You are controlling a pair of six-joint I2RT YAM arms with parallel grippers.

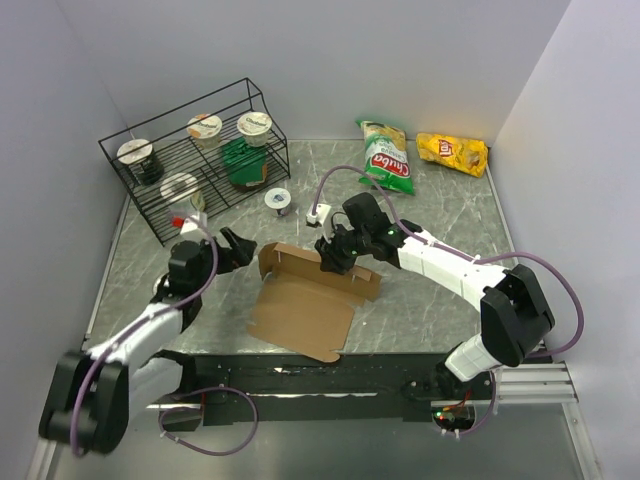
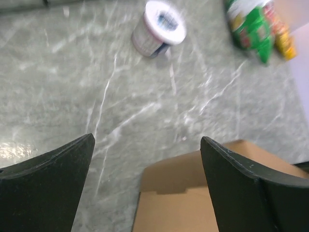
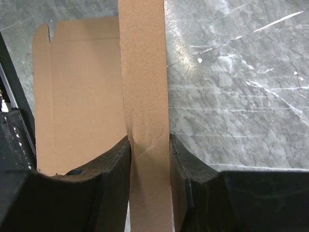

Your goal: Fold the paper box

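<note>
Now my right end effector is clamped on the upright far flap of the paper box lying mid-way across the bench, flap running left to right, while my left end effector, jaws wide apart, hovers just off its left end.

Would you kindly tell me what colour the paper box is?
The paper box is plain unprinted brown, clearest in the right wrist view.
</note>
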